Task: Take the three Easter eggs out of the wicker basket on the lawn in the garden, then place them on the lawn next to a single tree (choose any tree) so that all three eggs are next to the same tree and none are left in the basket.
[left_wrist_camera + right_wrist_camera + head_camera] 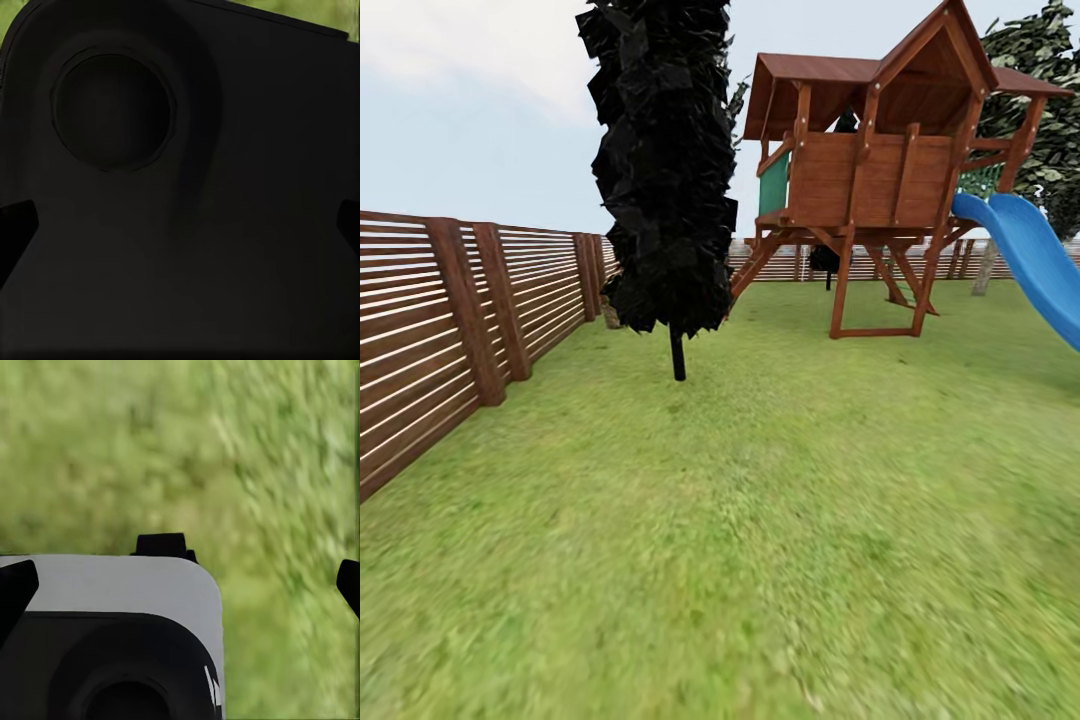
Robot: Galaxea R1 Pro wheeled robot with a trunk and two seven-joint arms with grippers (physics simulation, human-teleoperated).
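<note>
Mottled green lawn (pixel 780 520) spreads ahead; the all-black columnar tree (pixel 665 170) stands at eleven o'clock, and a pale-trunked, dark green tree (pixel 1040 110) shows at two o'clock behind the brown wooden playhouse (pixel 880 160). Right gripper (pixel 180 585) fingertips sit wide apart over grass; the left gripper's state probably can't be told, dark housing (pixel 180 225) blocking it.

I see open lawn (pixel 760 520) ahead, with a slatted fence (pixel 450 330) on the left. A black tree (pixel 665 170) stands beside a wooden playhouse (pixel 880 160) with a blue slide (pixel 1030 255).

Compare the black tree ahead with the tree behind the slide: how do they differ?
The black columnar tree stands near, left of the playhouse, on open lawn; the green tree stands far back by the fence, partly hidden behind the roof. The black tree's thin trunk is dark; the green tree's is pale. Both have jagged crowns.
</note>
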